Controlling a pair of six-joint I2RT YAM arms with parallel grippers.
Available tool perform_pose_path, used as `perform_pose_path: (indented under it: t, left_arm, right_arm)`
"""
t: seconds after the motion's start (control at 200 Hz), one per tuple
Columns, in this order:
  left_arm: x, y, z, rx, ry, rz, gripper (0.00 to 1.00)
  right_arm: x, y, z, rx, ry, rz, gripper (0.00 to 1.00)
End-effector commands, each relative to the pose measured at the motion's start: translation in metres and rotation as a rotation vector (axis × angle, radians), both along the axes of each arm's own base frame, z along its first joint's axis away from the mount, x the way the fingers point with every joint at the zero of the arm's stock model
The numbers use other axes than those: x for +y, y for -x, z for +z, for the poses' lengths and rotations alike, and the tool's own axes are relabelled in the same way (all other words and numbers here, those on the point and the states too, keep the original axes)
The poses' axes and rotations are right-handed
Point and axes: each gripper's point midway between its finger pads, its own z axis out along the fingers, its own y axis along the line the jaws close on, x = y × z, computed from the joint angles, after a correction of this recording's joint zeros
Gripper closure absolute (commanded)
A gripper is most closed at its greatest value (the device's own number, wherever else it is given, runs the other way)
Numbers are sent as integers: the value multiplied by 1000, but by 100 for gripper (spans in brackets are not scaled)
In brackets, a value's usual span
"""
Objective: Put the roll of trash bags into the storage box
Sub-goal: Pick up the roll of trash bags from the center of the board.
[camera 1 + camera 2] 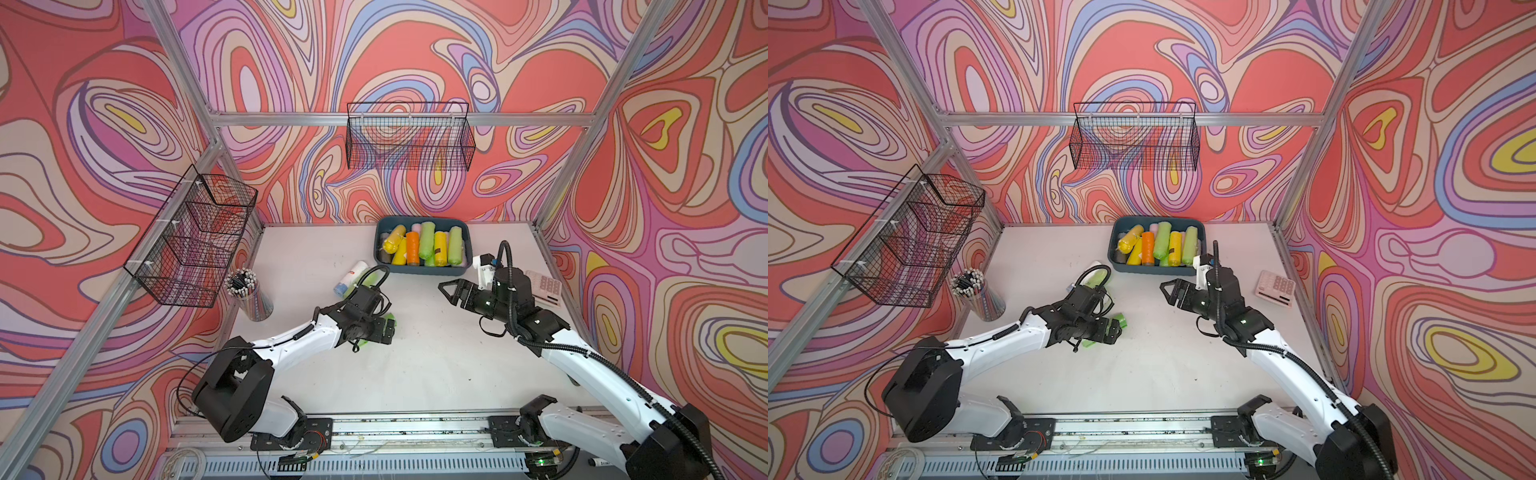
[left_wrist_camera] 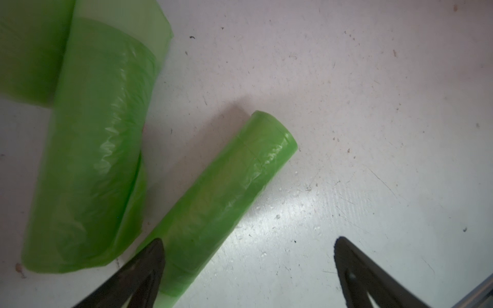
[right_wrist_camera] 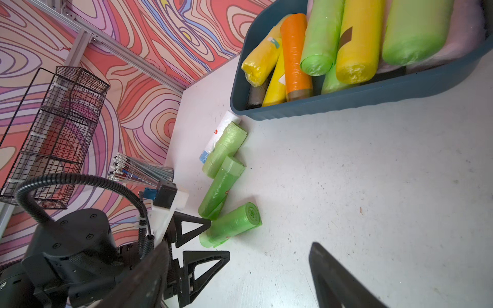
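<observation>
Spreading below both arms, the white table carries the storage box at its far edge, packed with yellow, orange and green rolls. Near the box, the right gripper hangs open and empty. The left gripper stands open low over the table. One end of the green roll of trash bags lies between its jaws, close against one finger and well apart from the box.
</observation>
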Motion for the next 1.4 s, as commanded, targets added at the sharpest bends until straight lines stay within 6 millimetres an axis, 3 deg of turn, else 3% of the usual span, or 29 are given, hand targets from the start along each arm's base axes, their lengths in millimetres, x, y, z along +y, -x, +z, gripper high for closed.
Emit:
perform_pose_path:
  t: [0.0,0.551,1.107,1.397]
  left_arm:
    - [-1,-10,4,-37,-25,-7,0]
    - [-4,-15,-16,7,-47,29,0]
    - [2,-14,-32,23,-89,27,16]
    - [0,-17,-41,42,-102,42,35]
  right_arm:
    - [-6,5,-8,16,11,-22,16]
    - [-11,6,-20,30,29,-41,16]
    - [-13,2,-25,38,54,-55,16]
    - [-13,0,-21,29,58,-55,16]
